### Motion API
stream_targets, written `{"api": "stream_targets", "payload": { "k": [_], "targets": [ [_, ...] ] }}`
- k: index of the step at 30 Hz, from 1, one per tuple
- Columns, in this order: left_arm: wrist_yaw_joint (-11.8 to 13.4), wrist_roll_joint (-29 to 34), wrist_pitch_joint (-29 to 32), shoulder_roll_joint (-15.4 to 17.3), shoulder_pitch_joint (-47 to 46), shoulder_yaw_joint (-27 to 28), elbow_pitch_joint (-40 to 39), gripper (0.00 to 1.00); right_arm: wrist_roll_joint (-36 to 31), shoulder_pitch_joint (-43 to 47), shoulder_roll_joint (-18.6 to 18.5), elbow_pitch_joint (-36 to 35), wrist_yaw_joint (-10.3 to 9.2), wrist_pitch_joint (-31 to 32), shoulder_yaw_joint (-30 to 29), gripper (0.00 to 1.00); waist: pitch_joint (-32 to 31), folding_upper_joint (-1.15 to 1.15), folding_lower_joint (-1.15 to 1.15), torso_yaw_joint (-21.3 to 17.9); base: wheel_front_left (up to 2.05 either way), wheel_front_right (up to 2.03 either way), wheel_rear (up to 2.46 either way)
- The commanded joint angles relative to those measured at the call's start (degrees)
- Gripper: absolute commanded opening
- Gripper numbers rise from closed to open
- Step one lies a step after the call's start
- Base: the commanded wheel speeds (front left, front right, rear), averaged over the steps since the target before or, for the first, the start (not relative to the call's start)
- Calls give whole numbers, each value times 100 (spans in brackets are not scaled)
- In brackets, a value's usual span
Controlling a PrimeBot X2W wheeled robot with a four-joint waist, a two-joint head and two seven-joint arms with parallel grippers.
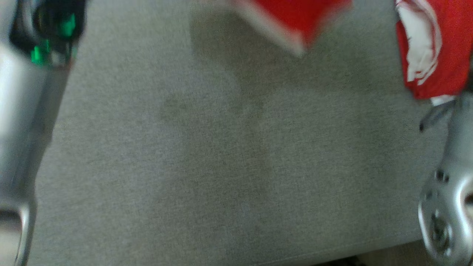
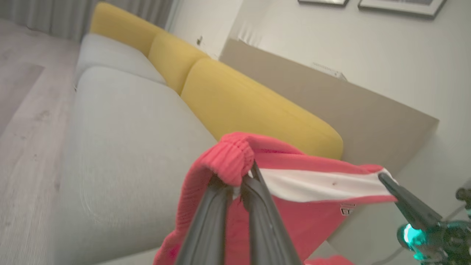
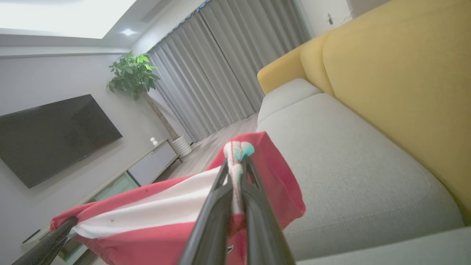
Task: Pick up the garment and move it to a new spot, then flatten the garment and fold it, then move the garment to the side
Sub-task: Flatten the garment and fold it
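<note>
Head view, blurred: the red-and-white garment (image 1: 439, 48) shows at the upper right edge, with another red flap at top centre. Below it lies the grey seat cushion (image 1: 221, 147), which carries a faint shadow. My left forearm (image 1: 22, 111) runs down the left edge and my right arm (image 1: 449, 192) sits at the lower right.

Left wrist view: the left gripper (image 2: 244, 180) has its two fingers pinched together on a ribbed red edge of the garment. Cloth folds over the tips and hangs down on both sides of them. A white band runs taut from here to the right gripper's tip at the right of this view. Beyond are the grey seat and the yellow back cushions (image 2: 250, 106).

Right wrist view: the right gripper (image 3: 235, 165) is clamped on a bunched white-and-red edge, with no gap visible between the fingers. The white band slopes down-left to the other gripper's finger at the lower left corner.

Position: the garment hangs stretched between both grippers, lifted above the sofa seat. I cannot tell whether its lower hem touches the cushion.

Background in the right wrist view: a television (image 3: 51, 136), a plant (image 3: 132, 73) and grey curtains (image 3: 220, 66).
</note>
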Motion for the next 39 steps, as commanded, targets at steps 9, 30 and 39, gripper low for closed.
{"api": "stream_targets", "payload": {
  "k": [9,30,39],
  "targets": [
    [-1002,544,-1844,-362,-339,164,1965,0,-248,-422,56,1875,42,-1824,876,0,543,0,-3,6,0,0,0],
    [-947,245,-3260,50,5445,-768,-347,0,106,5223,-1177,-842,42,-1553,1459,0,-795,0,-3,351,0,0,0],
    [-262,219,-3191,398,6770,-916,-1959,0,96,7115,-854,-2853,42,-757,357,0,-799,0,-3,498,0,0,0]
  ]
}}
